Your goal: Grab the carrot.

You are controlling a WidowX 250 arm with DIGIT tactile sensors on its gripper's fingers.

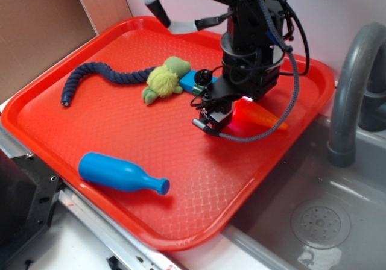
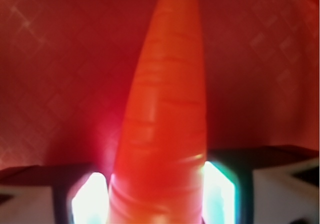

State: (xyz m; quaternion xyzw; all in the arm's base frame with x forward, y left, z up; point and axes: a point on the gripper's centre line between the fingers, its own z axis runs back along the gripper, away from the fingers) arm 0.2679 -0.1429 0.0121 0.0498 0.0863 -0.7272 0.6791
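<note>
Resting flat on the red tray (image 1: 120,179), the carrot (image 1: 265,118) lies close to the tray's right edge, about midway along it, beside the grey sink (image 1: 319,222). In the exterior view only its tapered half shows: the orange cone emerges from under the black arm and narrows to a point directed at the right edge, so the long axis runs roughly across the tray, from the middle toward that rim. The leafy end is hidden behind the arm.

The gripper (image 2: 159,194) sits low over the thick part of the carrot. In the wrist view the ridged orange body (image 2: 165,109) rises from the bottom centre of the picture to the top, the tip pointing directly away from the camera. One dark finger (image 2: 65,184) stands to the left of the body and one to the right, each with a bright lit patch beside the carrot. The fingers straddle the carrot closely; whether the pads actually press on it cannot be told, since the contact zone is washed out by glare.

Other items on the tray:
- A blue bottle (image 1: 120,173) lies on its side near the front edge, neck toward the right.
- A green plush toy (image 1: 164,78) lies near the middle, toward the back.
- A dark blue rope (image 1: 96,77) curves from the plush toward the left edge.
- A blue block (image 1: 194,80) lies just beside the plush, partly behind the arm.
</note>
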